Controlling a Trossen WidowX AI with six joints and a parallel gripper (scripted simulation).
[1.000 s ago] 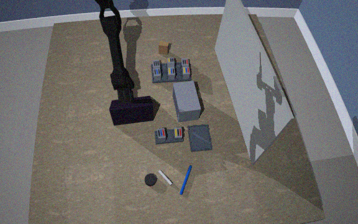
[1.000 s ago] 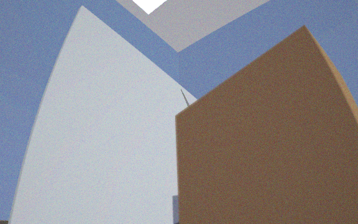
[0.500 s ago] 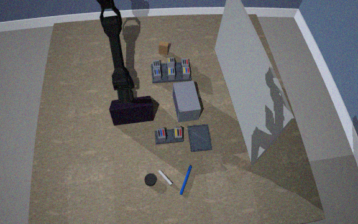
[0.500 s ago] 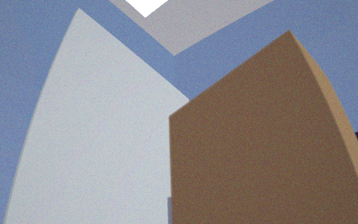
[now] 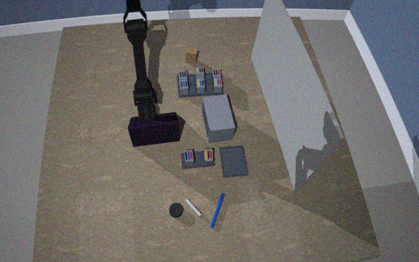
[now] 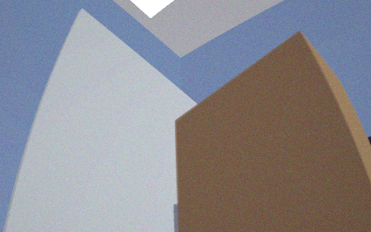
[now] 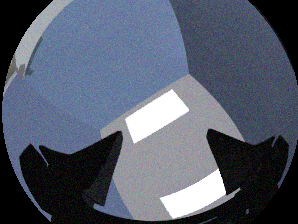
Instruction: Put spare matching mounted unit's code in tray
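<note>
The mounted unit (image 5: 218, 118) is a plain grey block in the middle of the mat; its back is hidden. Behind it a grey rack (image 5: 199, 90) holds several small spares with coloured stripe codes, such as a blue one (image 5: 183, 84) and a yellow one (image 5: 200, 83). A smaller rack (image 5: 198, 163) in front holds two spares, one blue and red (image 5: 188, 155) and one yellow and red (image 5: 208, 154). The flat dark grey tray (image 5: 233, 161) lies right of that rack. My gripper (image 5: 134, 5) (image 7: 166, 135) is open and empty, raised high on the upright arm, facing the ceiling.
A tall grey panel (image 5: 293, 102) (image 6: 92, 145) stands right of the objects. A small brown cube (image 5: 192, 56) (image 6: 269, 145) sits behind the back rack. A black disc (image 5: 176, 209), a white stick (image 5: 193, 207) and a blue pen (image 5: 217, 210) lie near the front. The arm's dark base (image 5: 155, 129) is left of the unit.
</note>
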